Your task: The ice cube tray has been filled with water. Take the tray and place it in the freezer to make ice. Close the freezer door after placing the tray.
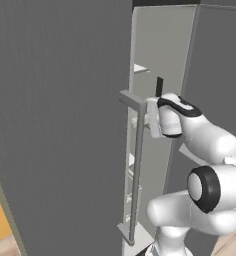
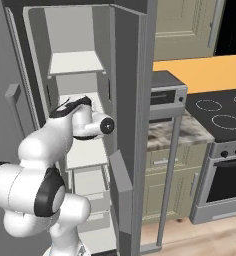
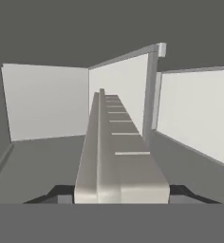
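Right at the lens in the hand view, the gripper [image 3: 121, 194] is clamped narrow on the near end of the ice cube tray [image 3: 116, 152], a dark fingertip on either side, and the whitish-grey tray runs straight away from the camera, its cross ribs getting smaller with distance; whether the water sits level in the cells can't be made out from this low angle. The tray is inside the freezer [image 3: 47, 102], with pale inner walls to both sides and a back wall beyond its far end, and whether it touches a shelf is not clear. Over to the left base view: the freezer door [image 1: 60, 125] stands swung open at the right, the closed fridge door fills the left half, its long vertical bar handle [image 1: 137, 165] just beside the robot's wrist, and the white arm [image 1: 210, 145] reaches past it into the compartment. That view hides the tray behind the hand. The right base view gives what the others don't, the stack of the compartment: a white shelf [image 2: 75, 62] up high, another shelf [image 2: 87, 152] below the wrist and clear drawers [image 2: 92, 182] lower down, with nothing visibly lying on the high shelf. Farther right in that view, past a grey panel [image 2: 132, 100], come the mottled bench [image 2: 175, 132], the black stove top [image 2: 220, 120] and the beige wall cabinets [image 2: 182, 25]
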